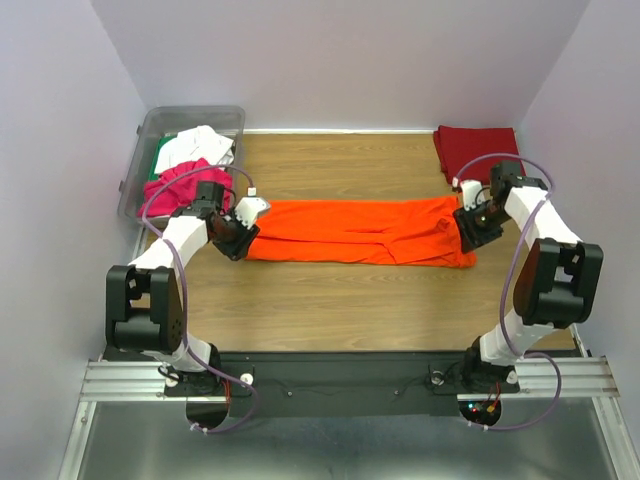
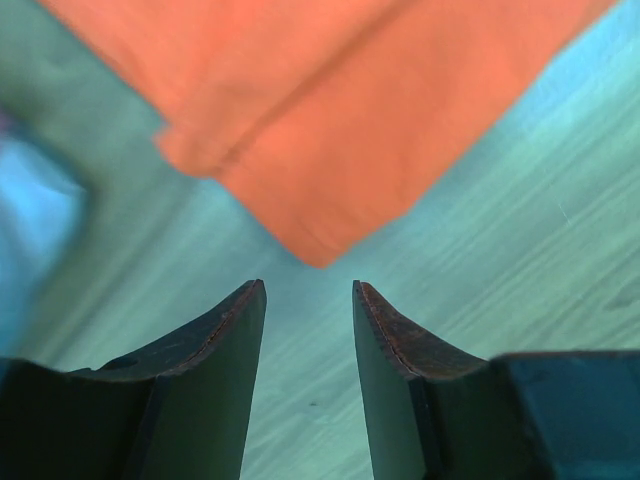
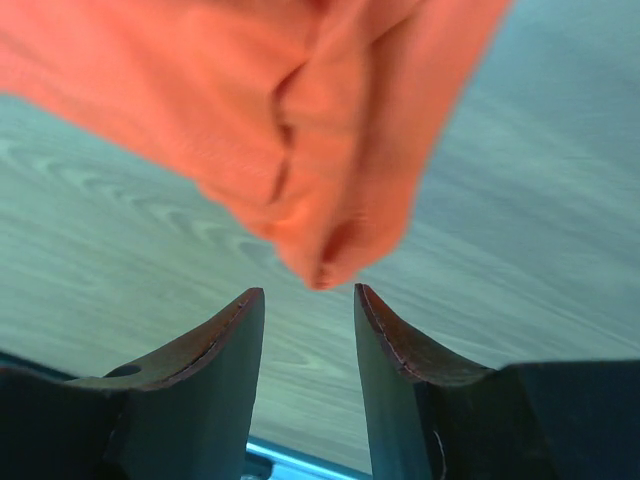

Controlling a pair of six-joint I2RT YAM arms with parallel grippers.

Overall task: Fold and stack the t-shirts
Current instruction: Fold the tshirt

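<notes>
The bright orange t-shirt (image 1: 360,231) lies folded into a long strip across the middle of the table. My left gripper (image 1: 240,240) is at its left end, open and empty; in the left wrist view the shirt's corner (image 2: 320,130) lies just ahead of the gripper (image 2: 308,290). My right gripper (image 1: 470,235) is at the shirt's right end, open and empty; the bunched orange corner (image 3: 320,150) sits just ahead of the gripper (image 3: 308,295). A dark red t-shirt (image 1: 478,148) lies folded at the back right. Magenta (image 1: 180,185), white (image 1: 198,148) and green (image 1: 163,155) shirts lie in the bin.
A clear plastic bin (image 1: 140,160) stands at the back left corner. White walls enclose the wooden table (image 1: 330,300) on three sides. The arm bases sit on silver rails at the near edge.
</notes>
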